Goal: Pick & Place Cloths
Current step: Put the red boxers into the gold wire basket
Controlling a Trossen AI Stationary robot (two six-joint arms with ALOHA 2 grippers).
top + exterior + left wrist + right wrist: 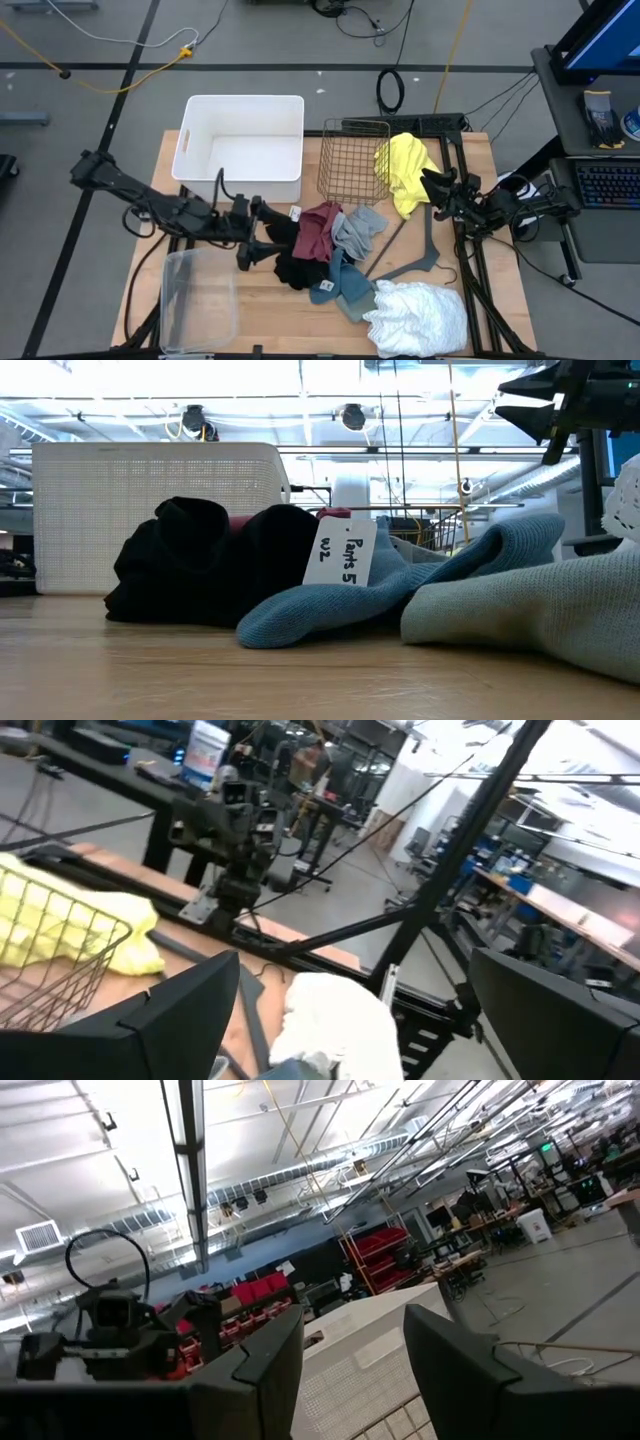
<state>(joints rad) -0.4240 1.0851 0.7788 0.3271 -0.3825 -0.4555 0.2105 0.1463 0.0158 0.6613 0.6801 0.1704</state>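
I read this as the reach before a pick: nothing is lifted yet. My left gripper (262, 240) hovers high over the middle of the wooden bench (500, 300), its fingers (170, 1020) spread wide and empty, above the crumpled black garment (292, 268) at the left end of the heap. My right gripper (432, 186) waits near the right edge, raised, clear of the bright yellow cloth (405, 170); its fingers (260, 1370) stand partly apart, and they pinch no yellow fabric.

The heap runs as a loose diagonal band from the bench's centre toward its near right corner: black garment, maroon cloth (318, 230), pale grey cloth (355, 228), blue-grey knit (350, 288) with a paper tag (340, 552), then the frilly white garment (420, 318) at the near edge. The yellow cloth lies beside the wire basket (352, 158) at the far edge, its long axis running far to near.

Next, I judge, I lower the left fingers onto the black bundle, close on a thick fold, and lift clear without dragging the maroon piece, then carry it to the white plastic bin (240, 110) at the far left corner.
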